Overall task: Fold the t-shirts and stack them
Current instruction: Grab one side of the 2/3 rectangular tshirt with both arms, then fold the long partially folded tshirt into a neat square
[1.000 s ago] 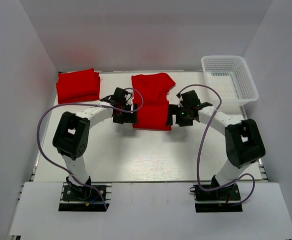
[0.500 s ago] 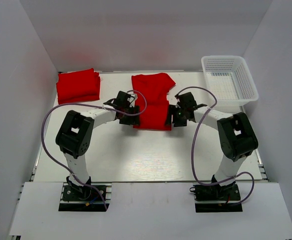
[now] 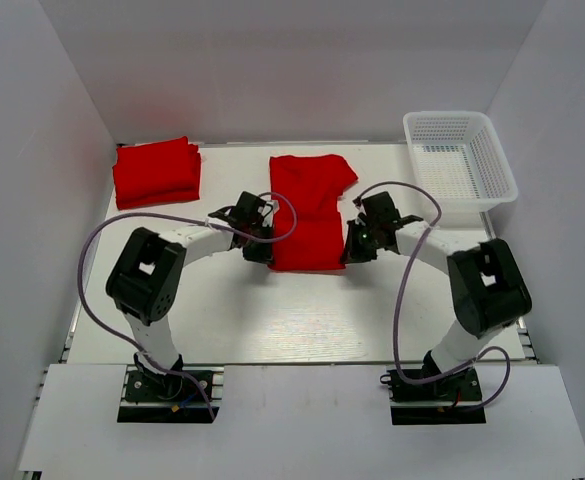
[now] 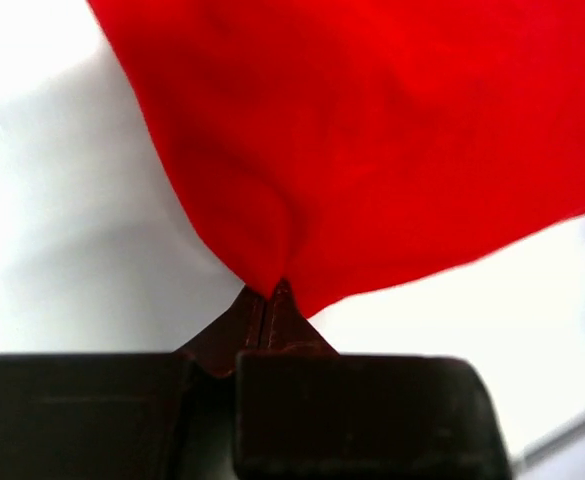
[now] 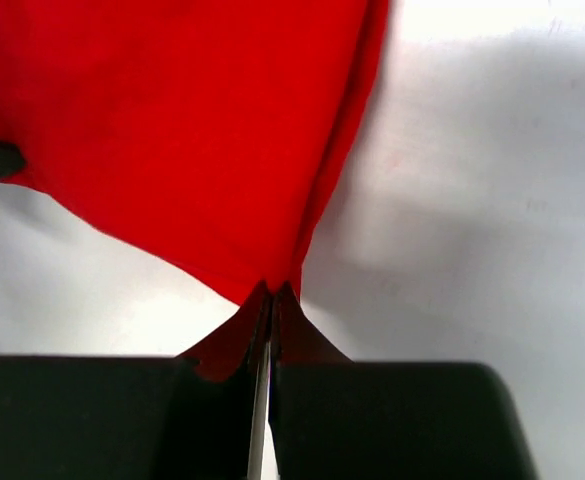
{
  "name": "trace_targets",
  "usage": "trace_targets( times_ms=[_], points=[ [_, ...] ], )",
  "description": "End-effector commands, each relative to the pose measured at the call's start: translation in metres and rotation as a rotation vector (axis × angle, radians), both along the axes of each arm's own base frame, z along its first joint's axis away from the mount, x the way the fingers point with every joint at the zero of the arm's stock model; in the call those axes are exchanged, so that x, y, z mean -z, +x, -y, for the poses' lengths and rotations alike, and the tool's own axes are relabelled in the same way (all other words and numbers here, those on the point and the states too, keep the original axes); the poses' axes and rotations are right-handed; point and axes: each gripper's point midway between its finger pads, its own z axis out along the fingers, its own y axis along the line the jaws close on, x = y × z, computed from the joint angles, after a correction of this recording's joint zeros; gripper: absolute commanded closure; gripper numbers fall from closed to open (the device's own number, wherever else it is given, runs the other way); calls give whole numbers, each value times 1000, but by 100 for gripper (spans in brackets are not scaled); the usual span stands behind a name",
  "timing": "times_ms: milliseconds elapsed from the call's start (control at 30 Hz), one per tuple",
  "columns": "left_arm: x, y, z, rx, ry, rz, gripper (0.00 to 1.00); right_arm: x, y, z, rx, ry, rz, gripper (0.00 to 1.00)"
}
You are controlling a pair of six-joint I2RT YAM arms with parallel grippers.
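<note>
While the arms reach in from both sides, one red t-shirt (image 3: pixel 307 215) lies in the middle of the white worktop (image 3: pixel 272 310). It lies long, from the back toward the arms.

The left hand (image 3: pixel 259 246) is shut tight on the near left corner of the t-shirt. From the left wrist camera, the two dark fingers (image 4: pixel 257 318) press together, with a little point of red cloth (image 4: pixel 392 140) pinched between them. The right hand (image 3: pixel 356 246) is shut tight on the near right corner in the same way. From the right wrist camera, its fingers (image 5: pixel 290 325) squeeze the tip of the cloth (image 5: pixel 172 120).

A second ago both hands were wide open, next to the near edge of the t-shirt. Now both have closed on it. The t-shirt has also slid a little toward the arms, and it looks flatter and straighter than before.

A pile of folded t-shirts (image 3: pixel 155 172), red too, sits in the far left corner. It has not moved. The white basket (image 3: pixel 452 117) in the far right corner has stayed put as well.
</note>
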Motion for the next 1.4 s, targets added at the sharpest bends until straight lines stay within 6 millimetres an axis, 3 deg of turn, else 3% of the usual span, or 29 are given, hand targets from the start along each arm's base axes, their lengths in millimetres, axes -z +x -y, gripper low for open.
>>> trace_targets(
  times_ms=[0, 67, 100, 167, 267, 300, 367, 400, 567, 700, 733, 767, 900, 933, 967, 1000, 1067, 1267, 1367],
  points=[
    [-42, -36, -8, 22, -18, -25, 100, -34, -21, 6, -37, 17, 28, 100],
    [-52, -52, -11, 27, -22, -48, 100, -35, -43, 14, -45, -8, -32, 100],
    [-53, -66, -19, 26, 4, -93, 100, -45, -55, 19, -48, -9, -34, 100],
    [-77, -71, -22, 26, -8, -72, 100, -58, -71, 28, -47, -16, -37, 100],
    [-111, -68, -25, 16, -12, -25, 100, -73, -78, 32, -38, -7, -33, 100],
    [-132, -61, -22, 12, -31, 24, 100, -88, -73, 30, -37, 8, 12, 100],
    [-148, -51, -22, 0, -51, 59, 100, -105, -65, 29, -33, 15, 61, 100],
    [-155, -42, -21, -11, -67, 90, 100, -119, -50, 32, -6, -6, 116, 100],
    [-182, 7, -12, -58, -48, 224, 100, -130, -5, 41, 108, -86, 173, 100],
    [-189, 51, -3, -99, -31, 276, 100, -140, 29, 34, 128, -67, 209, 100],
    [-200, 66, -4, -126, -31, 312, 100, -141, 37, 31, 126, -66, 205, 100],
    [-187, 77, -4, -140, 2, 298, 100, -150, 46, 30, 133, -56, 231, 100],
    [-189, 114, 2, -158, -30, 314, 100, -157, 84, 29, 163, -56, 253, 100],
    [-185, 120, -5, -177, -13, 308, 100, -144, 87, 29, 161, -71, 227, 100],
    [-183, 127, -7, -186, -11, 306, 100, -162, 99, 27, 167, -47, 269, 100],
    [-181, 130, -5, -186, -10, 305, 100, -152, 105, 29, 169, -62, 249, 100],
    [-172, 147, -16, -218, -3, 301, 100, -158, 121, 27, 170, -55, 254, 100],
    [-145, 175, -22, -228, -22, 244, 100, -132, 153, 23, 141, -49, 188, 100],
    [-128, 187, -22, -221, -49, 214, 100, -137, 175, 21, 146, -39, 204, 100]
  ],
)
